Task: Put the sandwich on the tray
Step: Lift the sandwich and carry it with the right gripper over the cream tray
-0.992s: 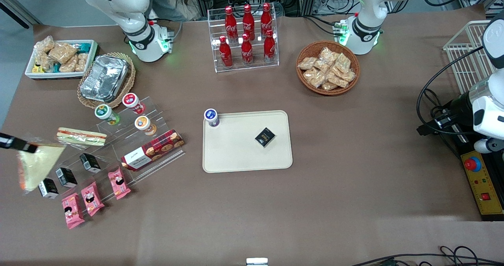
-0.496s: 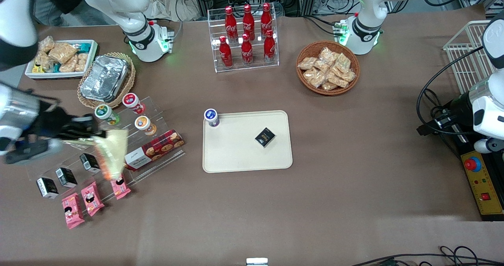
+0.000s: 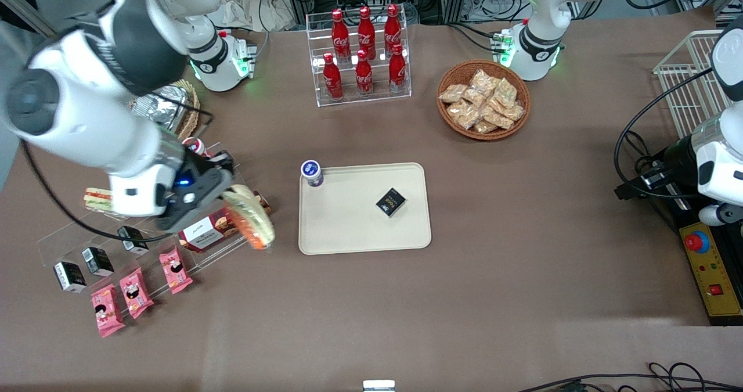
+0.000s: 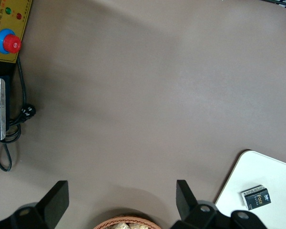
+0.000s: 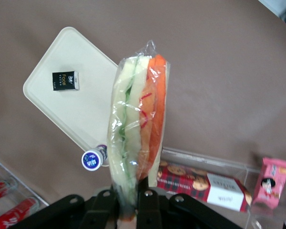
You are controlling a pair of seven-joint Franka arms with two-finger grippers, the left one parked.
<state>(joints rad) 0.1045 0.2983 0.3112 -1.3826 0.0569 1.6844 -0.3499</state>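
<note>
My gripper [image 3: 223, 191] is shut on the sandwich [image 3: 251, 218], a clear-wrapped wedge with pale bread and an orange and green cut edge. It hangs in the air above the cookie box, toward the working arm's end of the table from the tray [image 3: 354, 229]. In the right wrist view the fingers [image 5: 145, 198] pinch the sandwich [image 5: 136, 124] at its narrow end, and the cream-beige tray [image 5: 86, 114] lies ahead of it. The tray holds a small black box [image 3: 390, 201] and a small blue-lidded cup [image 3: 312, 172] at one corner.
A clear stepped stand [image 3: 69, 235] holds the cookie box [image 3: 203, 232], small cups, black boxes, pink packs and a long flat sandwich [image 3: 96, 197]. A cola bottle rack [image 3: 363, 49] and a snack basket [image 3: 483, 99] stand farther from the camera. A foil container [image 3: 165, 99] sits under the arm.
My gripper has carried the sandwich from the table's working-arm end over the stand toward the tray. The arm now covers the foil container and part of the stand.
</note>
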